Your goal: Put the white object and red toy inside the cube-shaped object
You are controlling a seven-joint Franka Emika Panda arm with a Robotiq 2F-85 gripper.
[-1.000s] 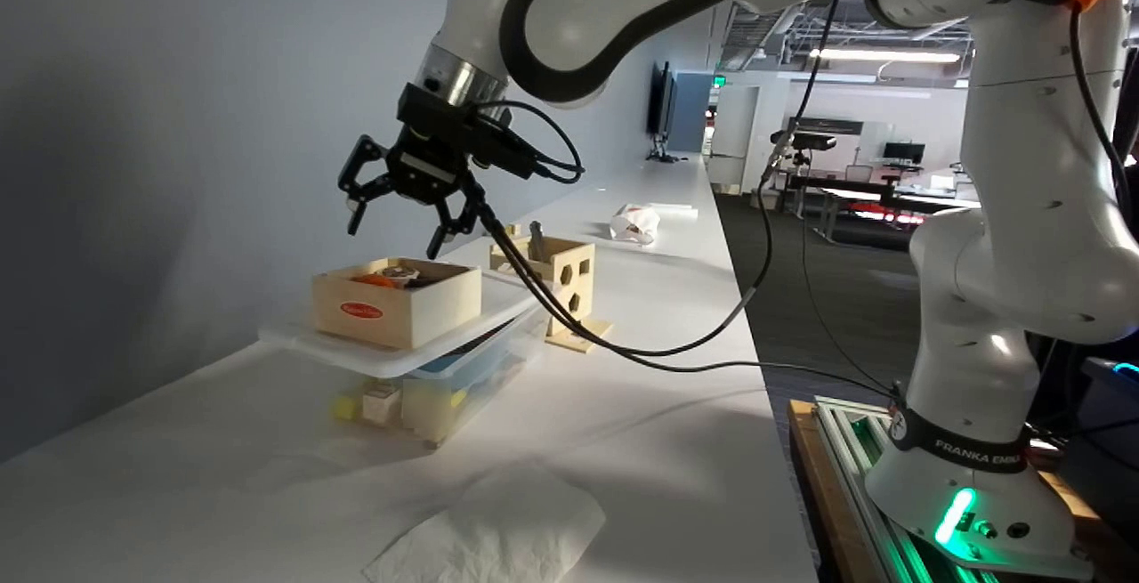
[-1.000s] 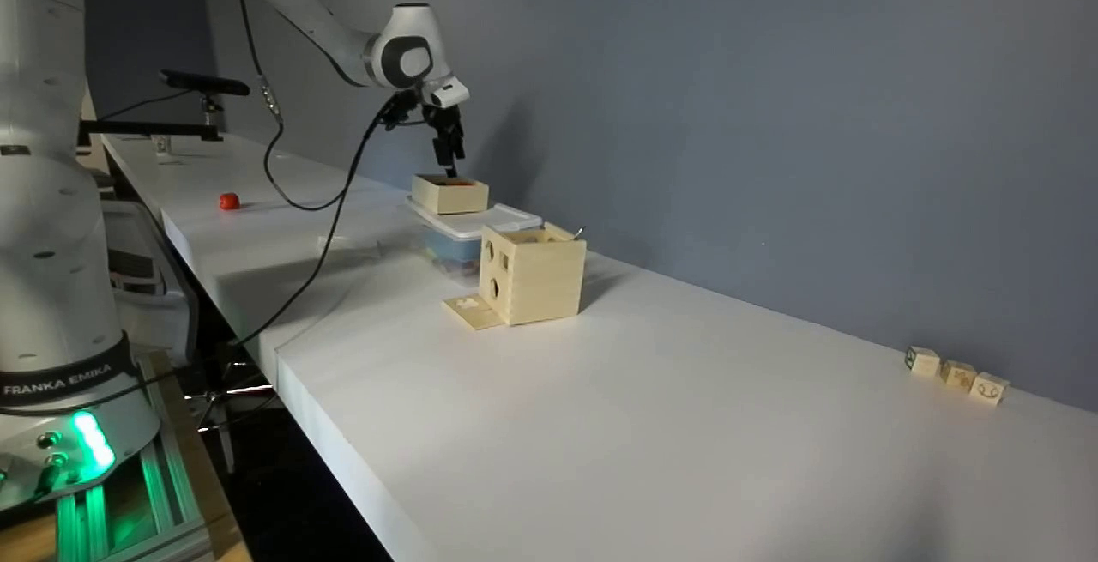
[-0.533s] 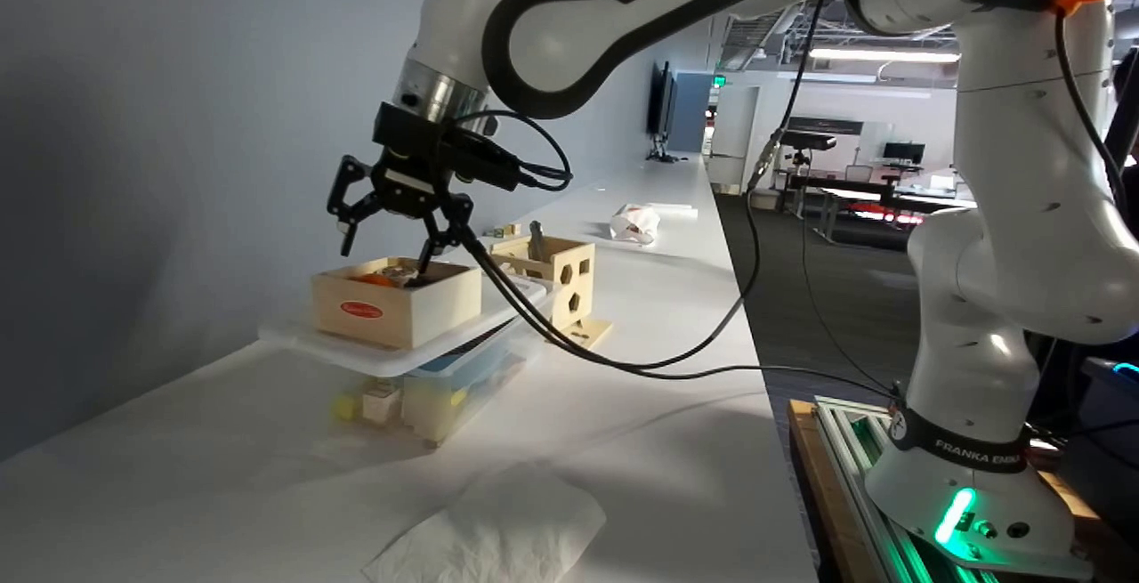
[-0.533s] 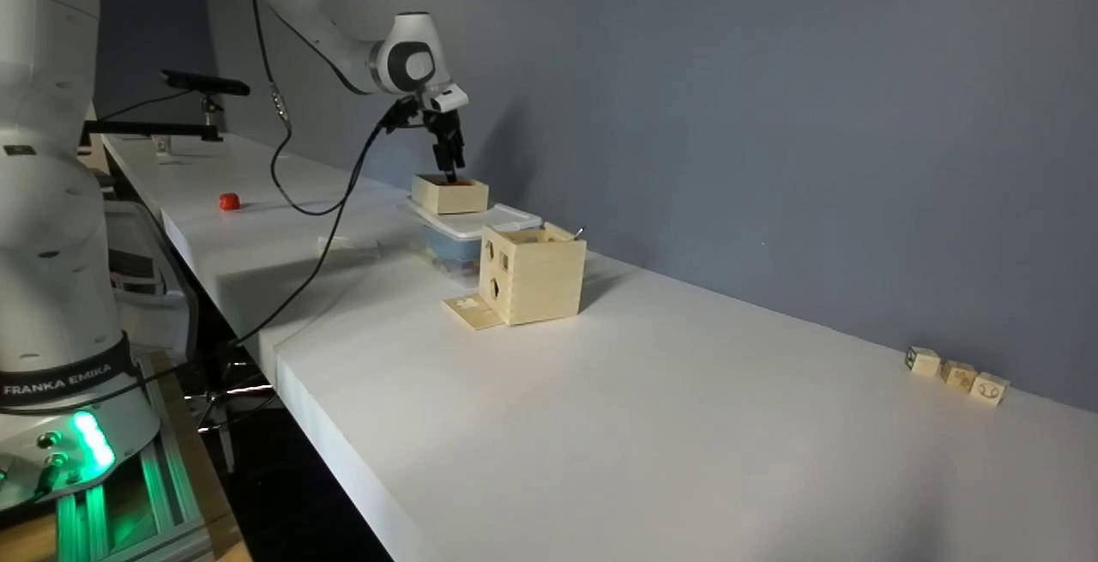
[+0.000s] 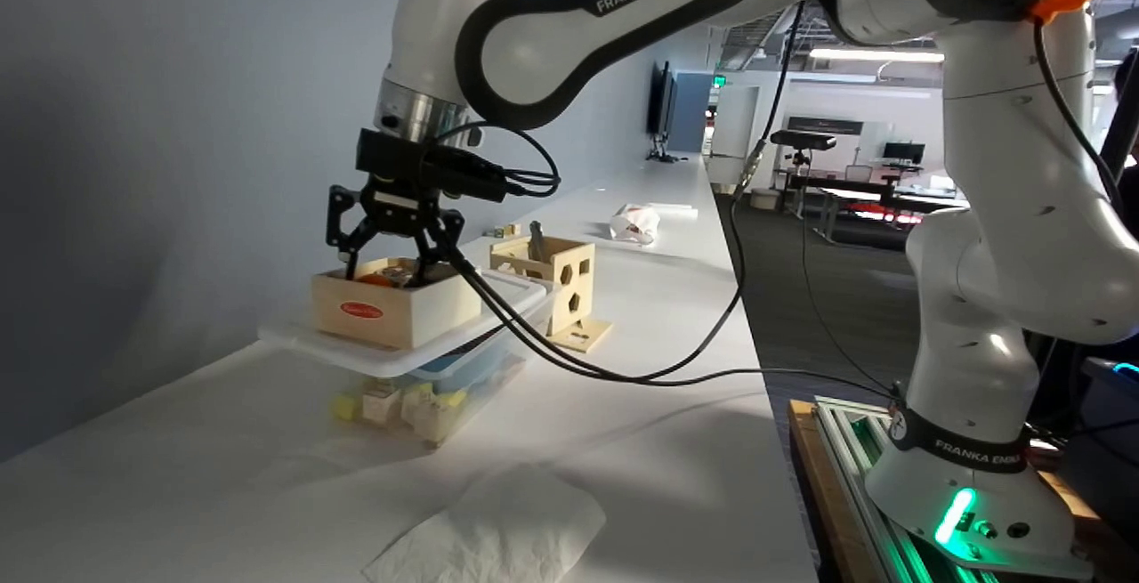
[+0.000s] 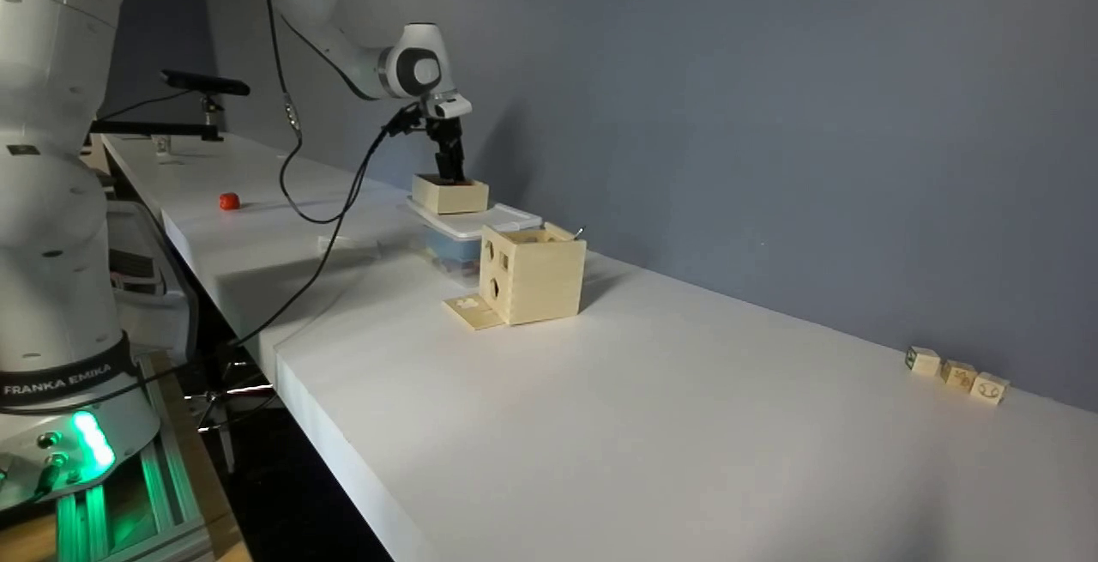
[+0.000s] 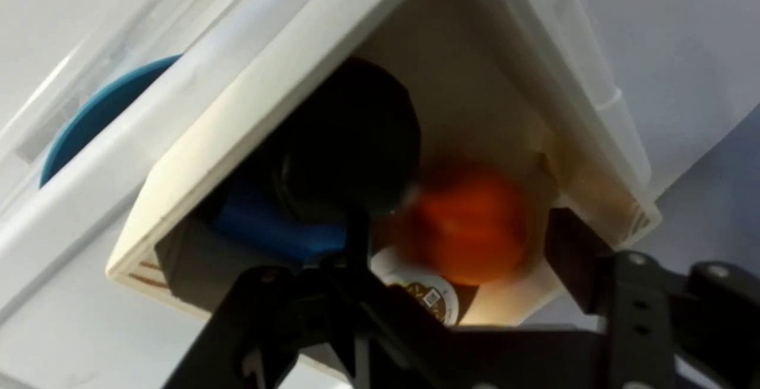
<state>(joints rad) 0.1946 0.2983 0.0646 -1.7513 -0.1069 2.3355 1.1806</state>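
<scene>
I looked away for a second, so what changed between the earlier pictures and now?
The gripper, open throughout, came down from above the wooden tray and now reaches inside it. Nothing was visibly taken hold of or let go. The tray, the wooden cube with holes and the three small blocks stayed put.

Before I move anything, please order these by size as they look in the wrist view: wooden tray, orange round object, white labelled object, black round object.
1. Wooden tray
2. Black round object
3. Orange round object, blurred
4. White labelled object, partly hidden, so ranked by its visible part
</scene>
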